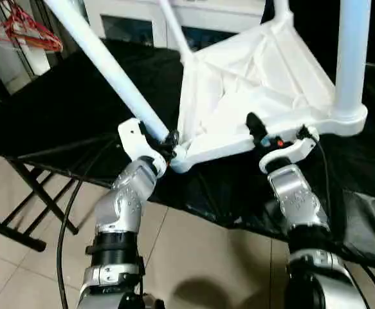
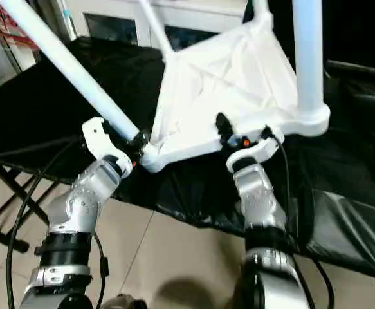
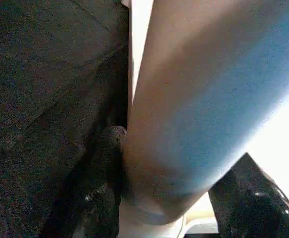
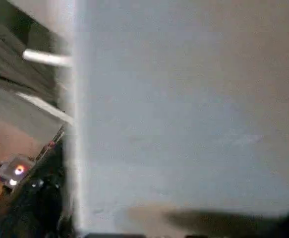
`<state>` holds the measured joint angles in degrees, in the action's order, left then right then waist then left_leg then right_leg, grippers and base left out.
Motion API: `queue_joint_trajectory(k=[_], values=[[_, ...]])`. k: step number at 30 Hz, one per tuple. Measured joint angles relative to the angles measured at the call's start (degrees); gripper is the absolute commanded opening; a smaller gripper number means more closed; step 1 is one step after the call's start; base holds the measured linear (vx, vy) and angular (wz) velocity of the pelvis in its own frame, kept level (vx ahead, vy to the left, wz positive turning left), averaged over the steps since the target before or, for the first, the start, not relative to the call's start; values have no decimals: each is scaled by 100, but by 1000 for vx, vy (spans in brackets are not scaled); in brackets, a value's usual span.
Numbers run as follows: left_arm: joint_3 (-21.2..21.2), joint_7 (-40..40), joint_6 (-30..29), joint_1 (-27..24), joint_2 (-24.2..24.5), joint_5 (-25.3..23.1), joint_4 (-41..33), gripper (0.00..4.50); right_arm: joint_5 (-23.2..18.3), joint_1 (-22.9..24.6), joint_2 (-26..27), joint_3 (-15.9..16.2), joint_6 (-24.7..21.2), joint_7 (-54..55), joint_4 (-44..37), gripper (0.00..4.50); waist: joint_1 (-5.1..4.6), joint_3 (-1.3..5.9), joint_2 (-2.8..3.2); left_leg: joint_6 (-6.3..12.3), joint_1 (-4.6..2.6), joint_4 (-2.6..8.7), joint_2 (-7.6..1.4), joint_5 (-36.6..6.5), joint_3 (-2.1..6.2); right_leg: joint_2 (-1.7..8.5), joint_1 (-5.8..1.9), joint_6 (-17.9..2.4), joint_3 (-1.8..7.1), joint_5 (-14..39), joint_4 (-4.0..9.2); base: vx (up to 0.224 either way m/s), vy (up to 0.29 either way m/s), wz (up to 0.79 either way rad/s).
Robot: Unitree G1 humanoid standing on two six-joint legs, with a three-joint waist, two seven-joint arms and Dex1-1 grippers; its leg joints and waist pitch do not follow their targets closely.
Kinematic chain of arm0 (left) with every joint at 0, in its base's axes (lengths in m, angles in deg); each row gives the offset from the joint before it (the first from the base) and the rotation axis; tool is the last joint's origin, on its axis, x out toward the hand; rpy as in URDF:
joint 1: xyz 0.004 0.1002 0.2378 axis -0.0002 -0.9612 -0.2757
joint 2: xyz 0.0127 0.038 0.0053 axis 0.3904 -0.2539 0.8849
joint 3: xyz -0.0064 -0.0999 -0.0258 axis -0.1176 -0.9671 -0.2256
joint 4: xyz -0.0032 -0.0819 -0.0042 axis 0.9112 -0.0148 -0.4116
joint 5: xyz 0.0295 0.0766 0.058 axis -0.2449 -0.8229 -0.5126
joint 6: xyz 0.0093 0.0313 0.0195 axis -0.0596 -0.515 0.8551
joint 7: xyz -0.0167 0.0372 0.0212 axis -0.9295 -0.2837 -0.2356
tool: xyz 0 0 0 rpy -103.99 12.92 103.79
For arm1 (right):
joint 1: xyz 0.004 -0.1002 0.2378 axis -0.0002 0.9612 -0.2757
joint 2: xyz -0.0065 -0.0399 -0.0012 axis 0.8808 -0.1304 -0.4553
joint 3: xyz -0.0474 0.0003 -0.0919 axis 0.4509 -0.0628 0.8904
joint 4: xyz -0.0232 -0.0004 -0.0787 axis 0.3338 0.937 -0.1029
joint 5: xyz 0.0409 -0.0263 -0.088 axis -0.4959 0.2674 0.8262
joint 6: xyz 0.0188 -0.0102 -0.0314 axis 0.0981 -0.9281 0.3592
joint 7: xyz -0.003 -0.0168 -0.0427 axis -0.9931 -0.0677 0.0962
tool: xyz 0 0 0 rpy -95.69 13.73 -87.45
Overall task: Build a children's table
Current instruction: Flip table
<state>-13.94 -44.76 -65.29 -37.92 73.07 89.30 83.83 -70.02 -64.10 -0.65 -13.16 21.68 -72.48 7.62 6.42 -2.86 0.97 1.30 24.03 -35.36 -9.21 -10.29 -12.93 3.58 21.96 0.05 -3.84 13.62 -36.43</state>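
Table lies upside down, tilted, on the black-draped surface, its ribbed underside facing the head camera; the near edge runs from 7 to 3 o'clock across the middle of that view. Legs are in: one at the 3 o'clock corner stands upright in its socket; a thin-looking one rises at 12; a third at 1 o'clock is cut off by the frame; the fourth leg slants up toward 11 from the near-left corner. Left tool is clamped on that slanted leg close to its socket, black fingers on either side of it in the wrist view; by my judgement this last leg is being seated, so the build is nearly done, with righting the table left. Right tool sits at the near edge, one finger over the rim; whether it is apart or gripping I cannot tell; its wrist view is a blurred white face. How deep the slanted leg sits is hidden.
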Motion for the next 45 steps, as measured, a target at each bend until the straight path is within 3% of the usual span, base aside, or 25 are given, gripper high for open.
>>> queue_joint_trajectory(k=[12, 14, 16, 20, 28, 31, 36, 41, 45], values=[[147, -4, -33, -57, 38, -37, -64, 218, 15, -183, -15, -121, 271, -113, 451, 276, 8, 0, -16, -3, -2, -16, 0, 4, 0, 5, 0, 0, 0, 0, -23, 0, 0, 0], [196, -33, -32, -54, 57, -71, -46, 274, 53, -185, -28, -132, 284, -116, 456, 251, 9, 1, -16, -3, -3, -17, 0, 4, 0, 5, 0, 0, 0, 0, -25, 0, 0, 0], [208, -166, -27, -55, 66, -70, -31, 274, 72, -184, -56, -144, 284, -82, 487, 251, 10, -2, -20, -3, -2, -17, 0, 5, 0, 5, 1, 0, 0, 0, -25, 0, 0, 0], [299, -426, -68, -120, 122, 2, -1, 317, 5, -180, -83, -271, 285, -40, 627, 216, 17, -6, -21, -3, 8, -17, 0, 5, -1, 6, 13, 0, 0, 0, -29, 0, 0, 0], [567, -764, -530, -614, 559, 4, -422, 378, 31, -181, -110, -288, 396, 45, 552, 210, 76, -15, -23, -12, 14, -17, -1, 16, -1, 6, 30, -9, 0, 5, -52, 0, 0, 0], [997, -1180, -562, -919, 1016, -95, -905, 398, 77, -181, -135, -297, 413, 199, 384, 209, 122, -20, -19, -12, 14, -17, -1, 21, -2, 7, 30, -8, 0, 5, -55, 0, 0, 0], [1938, -1855, -152, -1237, 1787, -750, -1585, 440, 326, -104, -330, -246, 493, 553, -106, 209, 248, -27, -25, -33, 18, -15, 1, 16, -5, 10, 30, -4, -1, 4, -56, 0, 0, 0], [2438, -2273, 205, -1263, 1927, -921, -2100, 450, 551, 142, -432, -157, 503, 926, -740, 209, 272, -28, -27, -37, 17, -15, 7, 18, -8, 17, 31, 5, 1, 0, -57, 0, 0, 0], [2553, -2308, 424, -1199, 1942, -1023, -2264, 450, 604, 340, -543, -94, 411, 1187, -1173, 209, 249, -28, -26, -50, 15, -9, 7, 25, -8, 17, 32, 11, 1, -3, -59, 0, 0, 0]])
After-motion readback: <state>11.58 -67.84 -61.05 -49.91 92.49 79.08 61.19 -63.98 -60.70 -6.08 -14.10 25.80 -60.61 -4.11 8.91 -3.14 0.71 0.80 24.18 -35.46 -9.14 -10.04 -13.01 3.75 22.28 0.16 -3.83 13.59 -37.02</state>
